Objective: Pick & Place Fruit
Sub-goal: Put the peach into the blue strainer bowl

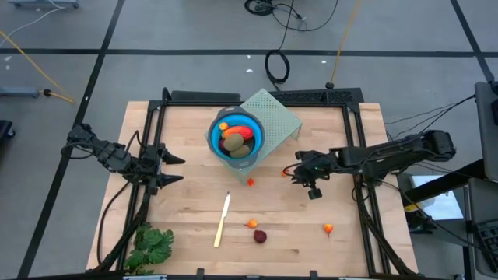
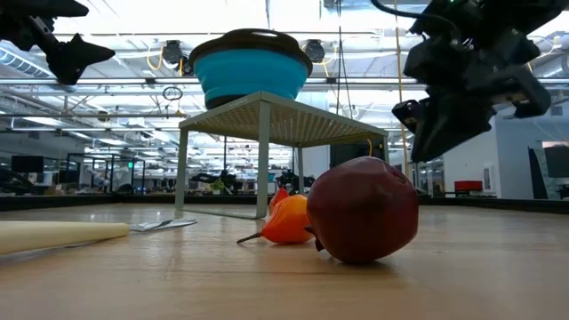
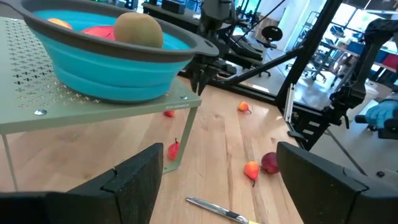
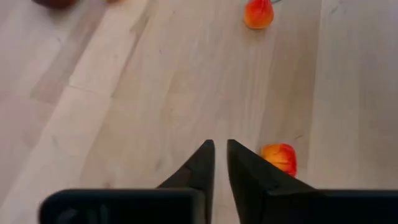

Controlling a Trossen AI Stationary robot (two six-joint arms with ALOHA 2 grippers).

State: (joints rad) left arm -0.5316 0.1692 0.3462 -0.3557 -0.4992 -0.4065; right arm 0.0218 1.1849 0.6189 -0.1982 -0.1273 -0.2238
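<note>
A blue bowl (image 1: 236,138) stands on a pale green perforated stand (image 1: 274,117) at the far middle. It holds an orange-red oblong (image 1: 240,131), brown-green ovals (image 3: 138,30) and a small orange bit. On the table lie a dark red ball (image 1: 260,236), orange bits (image 1: 252,223) (image 1: 328,228) and tiny red bits (image 1: 250,182) (image 1: 284,173). My left gripper (image 1: 176,168) hangs open left of the stand. My right gripper (image 4: 221,155) is shut and empty, raised above the table right of the stand, with an orange-red bit (image 4: 280,157) below and beside its fingers.
A pale cream stick with a metal end (image 1: 223,220) lies near the table's middle front. A leafy green bunch (image 1: 150,247) sits at the near left corner. Black frame rails (image 1: 358,148) run along both sides. Bare wood shows between the stand and the near edge.
</note>
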